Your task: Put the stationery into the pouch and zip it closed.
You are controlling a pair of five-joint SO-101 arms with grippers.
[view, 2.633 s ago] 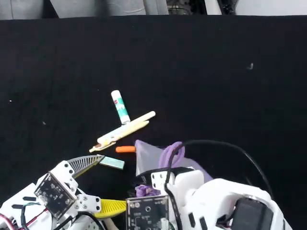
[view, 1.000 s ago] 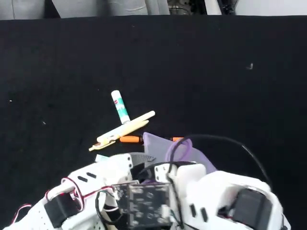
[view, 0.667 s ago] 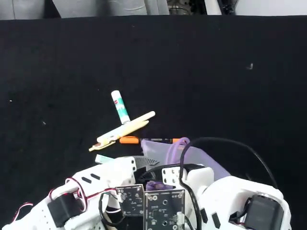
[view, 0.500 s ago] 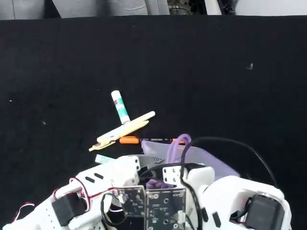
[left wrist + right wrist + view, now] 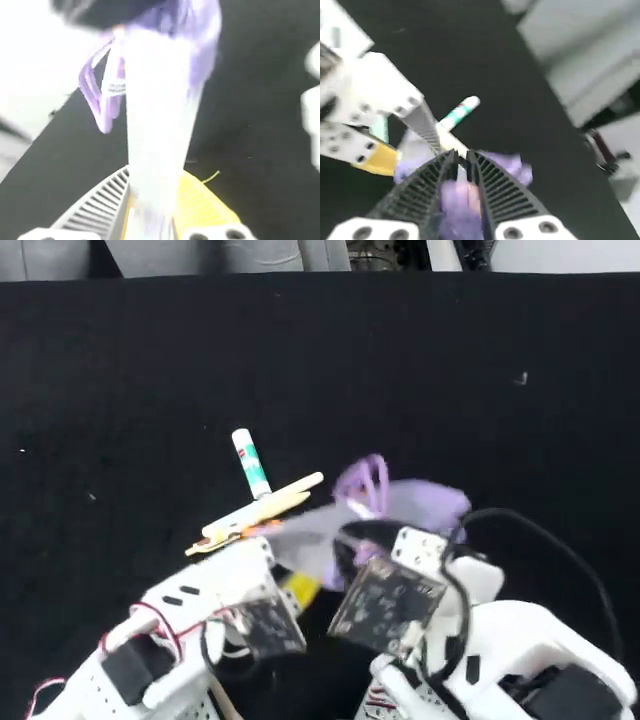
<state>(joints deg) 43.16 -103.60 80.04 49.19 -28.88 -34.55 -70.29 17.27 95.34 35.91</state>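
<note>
Left gripper (image 5: 154,180) is clamped on the pouch (image 5: 410,502), with the pale, see-through side pinched between its grey ribbed jaw and its yellow one. Right gripper (image 5: 461,157), at about three o'clock from it in the high view, has its two dark ribbed jaws drawn nearly together on a fold of the purple fabric. Between them the pouch hangs off the black table (image 5: 480,380), stretched from one grip to the other. Its purple strap loop (image 5: 362,478) stands up at roughly twelve o'clock from the left jaws.

Farther out, at about ten o'clock from the pouch, a cream-coloured pen (image 5: 262,510) lies slantwise on the cloth, its far end close to the pouch's edge. Just past it, toward eleven o'clock, is a glue stick (image 5: 251,462) with a green and white label, its near end touching or almost touching the pen. Neither is in the pouch, so loading looks not yet begun. I cannot tell whether the pouch's mouth is open.

Both grippers are occupied, so one must let go to fetch the stationery. The thin fabric could then slip from the other pinch, and the slack pouch could sag onto the pen and knock it and the glue stick away. The loose loop could also catch on a finger as an arm withdraws.
</note>
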